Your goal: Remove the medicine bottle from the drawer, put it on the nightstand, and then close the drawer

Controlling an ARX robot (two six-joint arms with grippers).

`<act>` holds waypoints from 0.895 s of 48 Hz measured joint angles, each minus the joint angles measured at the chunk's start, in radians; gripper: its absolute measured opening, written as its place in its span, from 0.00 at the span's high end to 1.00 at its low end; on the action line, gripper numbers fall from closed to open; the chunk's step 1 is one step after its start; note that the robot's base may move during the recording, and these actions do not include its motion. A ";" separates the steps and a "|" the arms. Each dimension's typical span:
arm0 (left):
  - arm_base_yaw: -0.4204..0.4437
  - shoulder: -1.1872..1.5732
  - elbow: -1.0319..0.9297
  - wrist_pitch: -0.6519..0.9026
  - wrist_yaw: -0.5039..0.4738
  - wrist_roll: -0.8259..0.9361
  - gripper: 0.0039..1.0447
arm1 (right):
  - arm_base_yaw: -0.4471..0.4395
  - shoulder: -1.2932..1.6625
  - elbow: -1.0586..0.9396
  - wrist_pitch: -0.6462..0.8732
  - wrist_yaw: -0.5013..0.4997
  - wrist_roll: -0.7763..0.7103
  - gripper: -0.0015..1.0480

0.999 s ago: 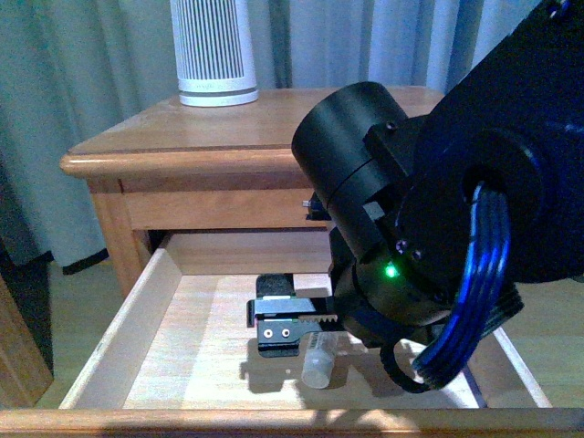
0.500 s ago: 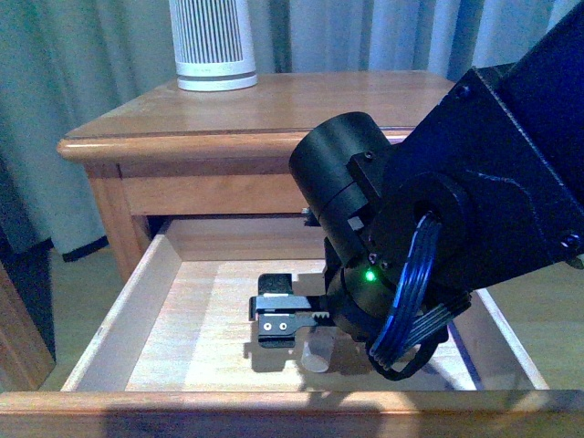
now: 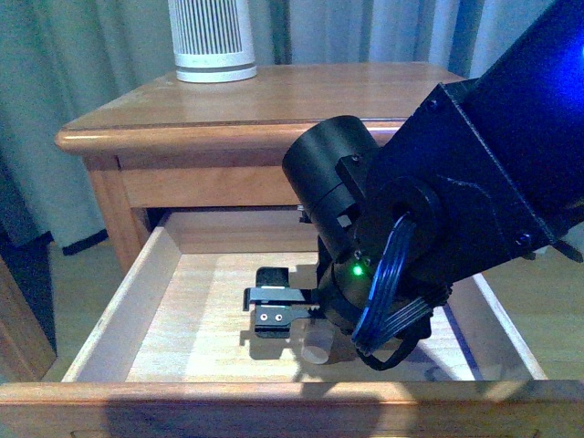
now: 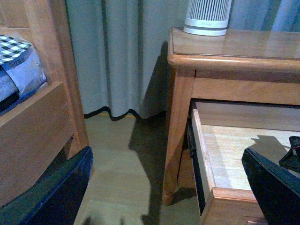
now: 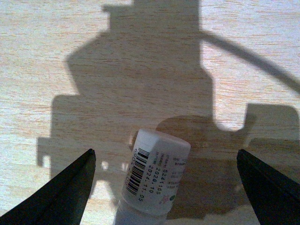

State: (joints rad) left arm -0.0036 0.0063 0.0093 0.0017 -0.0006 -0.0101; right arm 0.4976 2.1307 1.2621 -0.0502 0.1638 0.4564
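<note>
The nightstand [image 3: 301,96] stands ahead with its upper drawer [image 3: 119,310] pulled out. The small white medicine bottle [image 3: 317,349] lies on its side on the drawer's pale floor. My right gripper [image 3: 290,319] reaches down into the drawer just above the bottle. In the right wrist view the labelled bottle [image 5: 154,173] lies between the two spread fingers [image 5: 65,192] of the right gripper [image 5: 165,154], untouched by either. My left gripper [image 4: 166,152] is open and empty, off the nightstand's [image 4: 234,47] left side, above the floor beside the drawer's side wall [image 4: 199,145].
A tall white ribbed cylinder [image 3: 212,41] stands at the back left of the nightstand top. Curtains hang behind. In the left wrist view a wooden bed frame [image 4: 37,122] with bedding stands left of the nightstand, with bare floor [image 4: 126,154] between them.
My right arm has leaned further over the drawer, and the front view has shifted a little. The gripper stays open over the bottle. The bottle has not moved.
</note>
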 joint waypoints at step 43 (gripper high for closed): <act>0.000 0.000 0.000 0.000 0.000 0.000 0.06 | -0.018 -0.230 -0.113 0.037 -0.060 -0.057 0.72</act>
State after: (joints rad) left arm -0.0036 0.0063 0.0093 0.0017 -0.0006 -0.0101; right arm 0.4801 1.9011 1.1492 -0.0128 0.1043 0.3996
